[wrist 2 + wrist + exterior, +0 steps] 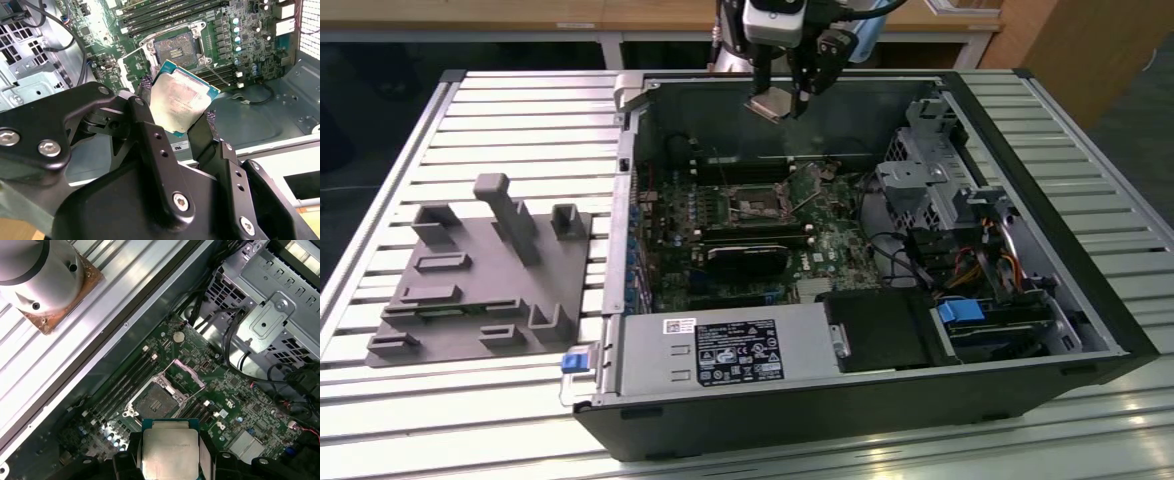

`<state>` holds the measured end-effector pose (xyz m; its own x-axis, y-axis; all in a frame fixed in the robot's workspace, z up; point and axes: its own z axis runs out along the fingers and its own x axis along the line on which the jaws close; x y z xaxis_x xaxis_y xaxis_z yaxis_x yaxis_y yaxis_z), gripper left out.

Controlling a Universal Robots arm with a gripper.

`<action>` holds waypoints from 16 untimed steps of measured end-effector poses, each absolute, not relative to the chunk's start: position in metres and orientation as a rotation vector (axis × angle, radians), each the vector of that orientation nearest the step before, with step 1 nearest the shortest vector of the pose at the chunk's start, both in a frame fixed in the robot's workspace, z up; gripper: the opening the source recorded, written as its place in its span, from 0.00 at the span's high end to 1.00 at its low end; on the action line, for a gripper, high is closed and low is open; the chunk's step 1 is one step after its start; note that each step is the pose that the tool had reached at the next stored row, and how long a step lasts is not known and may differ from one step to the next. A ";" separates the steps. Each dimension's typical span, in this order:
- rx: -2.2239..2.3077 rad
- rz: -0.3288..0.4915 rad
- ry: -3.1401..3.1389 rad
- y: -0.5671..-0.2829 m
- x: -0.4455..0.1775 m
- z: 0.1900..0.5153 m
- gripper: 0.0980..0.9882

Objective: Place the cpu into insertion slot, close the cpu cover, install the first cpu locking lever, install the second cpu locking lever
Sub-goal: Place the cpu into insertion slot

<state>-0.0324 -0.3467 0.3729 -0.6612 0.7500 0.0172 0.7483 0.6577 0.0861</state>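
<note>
Status: fingers [155,142] clamped on the cpu [182,102], which I hold in air above the insertion slot [175,47]. Slot empty, cpu cover [186,374] raised beside it; I judge all four steps remain.

An open black computer case [1110,335] lies on the slatted desk [494,110], a silver power supply [720,352] inside it; a grey moulded fixture [480,275] sits beside it, on the exterior view's left
</note>
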 end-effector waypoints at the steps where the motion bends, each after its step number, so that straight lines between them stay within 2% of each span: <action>1: 1.289 0.134 2.840 -0.347 -0.032 0.373 0.50; 16: 1.406 0.127 2.778 -0.346 -0.032 0.372 0.50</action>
